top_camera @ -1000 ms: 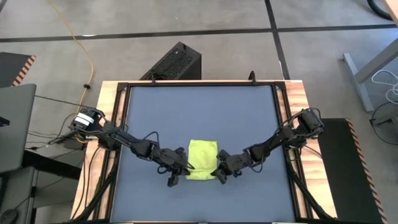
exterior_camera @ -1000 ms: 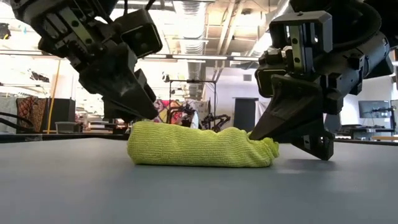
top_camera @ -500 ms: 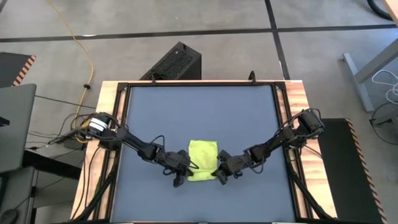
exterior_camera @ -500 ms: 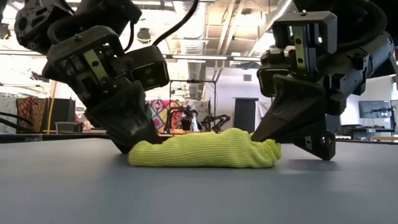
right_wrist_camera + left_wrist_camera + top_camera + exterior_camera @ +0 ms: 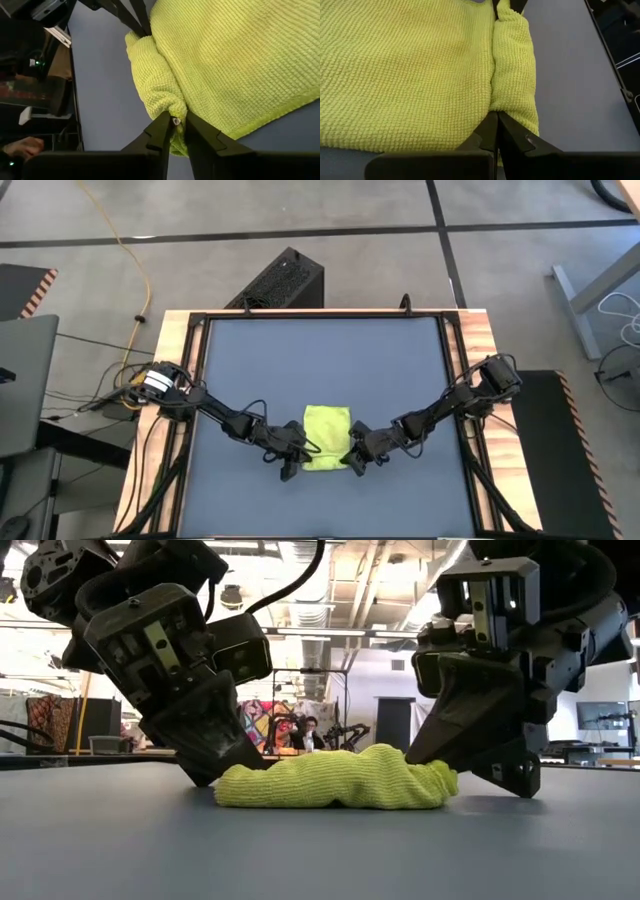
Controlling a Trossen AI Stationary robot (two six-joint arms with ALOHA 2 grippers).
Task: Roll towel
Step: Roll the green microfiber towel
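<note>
The lime towel lies on the dark table near its front edge. Its far part lies flat and its near edge is rolled into a low roll. My left gripper is shut on the roll's left end and my right gripper is part open at its right end. Both stand low at the table top. The roll also shows in the left wrist view and in the right wrist view. My left gripper pinches the left end of the roll between its two fingers, at the crease where the roll meets the flat cloth. The fingers slant down from the table's left. The roll rests on the table. My right gripper stands part open around the right end of the roll, with bunched cloth in the narrow gap. The fingers slant down from the table's right. The roll rests on the table.
Bare table surface lies beyond the towel toward the far edge and on both sides. The wooden frame borders the table. A black box stands on the floor behind it.
My left gripper has come down to the table at the roll's left end, and its fingers now stand at the cloth there. The roll's left end has sunk lower and flatter. My right gripper has begun to open.
</note>
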